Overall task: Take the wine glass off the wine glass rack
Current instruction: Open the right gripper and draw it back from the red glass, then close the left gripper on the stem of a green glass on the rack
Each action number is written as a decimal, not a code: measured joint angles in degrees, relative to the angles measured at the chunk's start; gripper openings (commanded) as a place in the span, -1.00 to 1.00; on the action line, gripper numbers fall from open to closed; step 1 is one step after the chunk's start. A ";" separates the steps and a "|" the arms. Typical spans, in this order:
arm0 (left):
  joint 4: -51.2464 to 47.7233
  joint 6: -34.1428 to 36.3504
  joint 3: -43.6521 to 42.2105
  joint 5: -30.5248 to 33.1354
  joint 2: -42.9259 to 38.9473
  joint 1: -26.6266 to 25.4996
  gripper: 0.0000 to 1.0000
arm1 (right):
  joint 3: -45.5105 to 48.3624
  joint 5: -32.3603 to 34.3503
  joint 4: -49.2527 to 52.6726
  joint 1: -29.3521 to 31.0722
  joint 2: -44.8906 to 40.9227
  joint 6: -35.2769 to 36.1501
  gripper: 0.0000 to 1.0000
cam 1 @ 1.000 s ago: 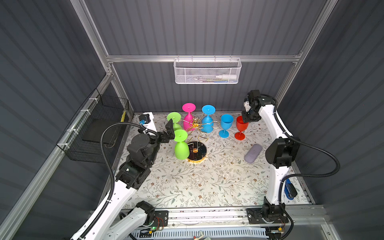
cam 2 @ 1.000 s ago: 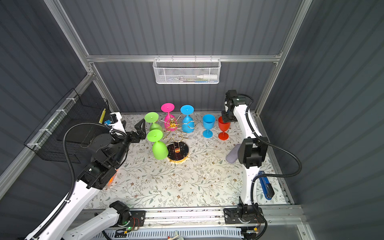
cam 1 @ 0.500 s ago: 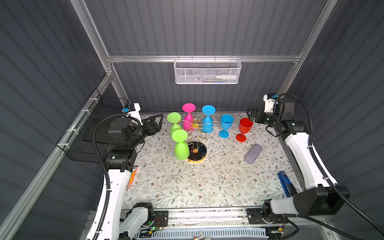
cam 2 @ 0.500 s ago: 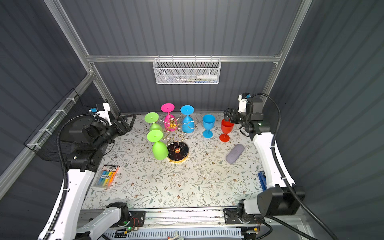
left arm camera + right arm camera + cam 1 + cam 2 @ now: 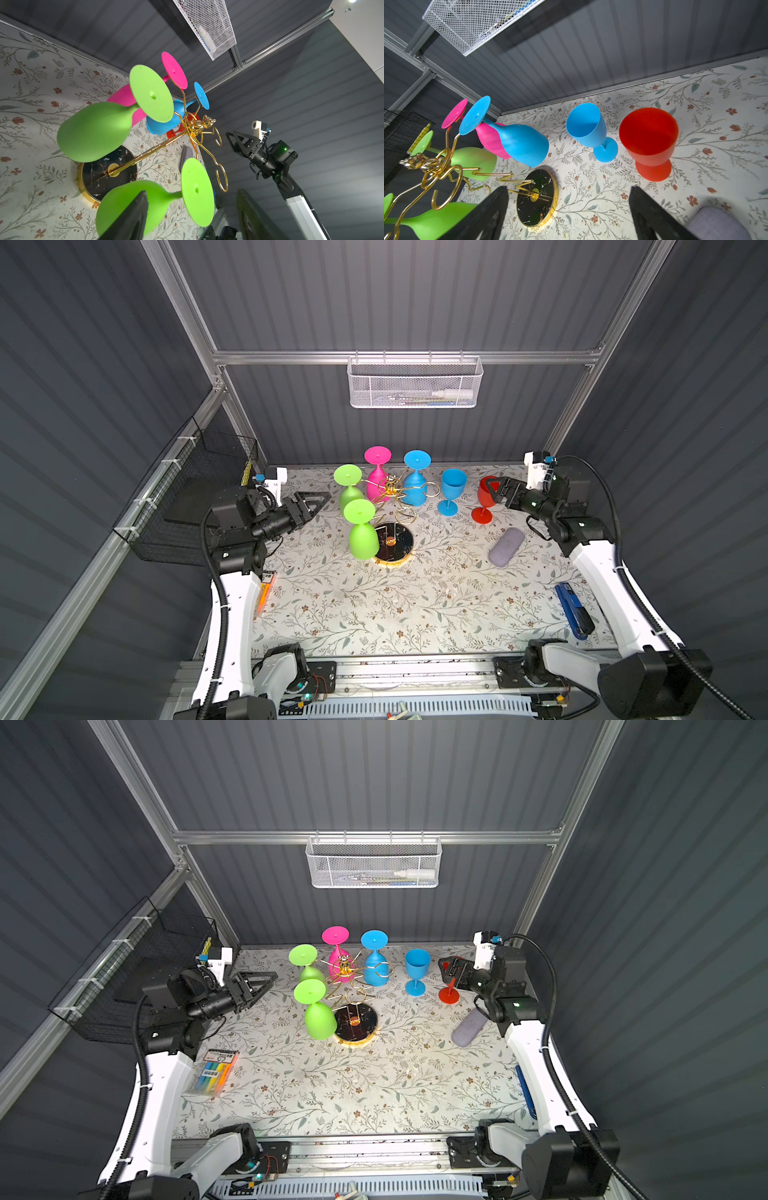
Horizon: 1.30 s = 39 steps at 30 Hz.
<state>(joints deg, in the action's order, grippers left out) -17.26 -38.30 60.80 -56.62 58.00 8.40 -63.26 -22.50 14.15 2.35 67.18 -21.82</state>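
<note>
Rack of gold wire, the wine glass rack (image 5: 390,489), stands alone at the middle of a floral mat (image 5: 415,605), between my two arms. Four glasses hang on it foot up and bowl down, so each long axis runs roughly upright and leans outward a little: a near green glass (image 5: 362,537), a far green glass (image 5: 349,495), a pink glass (image 5: 376,485) and a hanging blue glass (image 5: 414,489). Of the rack's six looped arms, two are bare, on its right and front in both top views. Two more glasses stand upright on the mat, off the rack: a standing blue glass (image 5: 452,487) and a red glass (image 5: 483,494). My left gripper (image 5: 321,502) hovers to the left of the rack and points at the two green glasses, which lie straight ahead of it, near but not touching. In the left wrist view its fingers (image 5: 133,216) are spread with nothing pinched between them. My right gripper (image 5: 496,491) sits just beside the red glass, jaws spread wide and empty, and both standing glasses lie between it and the rack. I judge my left arm the nearer one for a green glass.
</note>
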 measured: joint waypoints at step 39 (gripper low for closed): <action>-3.67 4.81 0.61 7.17 5.29 -12.46 -0.65 | 1.20 -4.50 -1.33 0.00 -1.05 -3.76 0.88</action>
<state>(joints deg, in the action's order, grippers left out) -20.93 -33.50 61.41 -49.45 63.29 -4.05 -62.06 -27.00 12.82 2.35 66.13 -25.58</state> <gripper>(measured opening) 0.204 0.939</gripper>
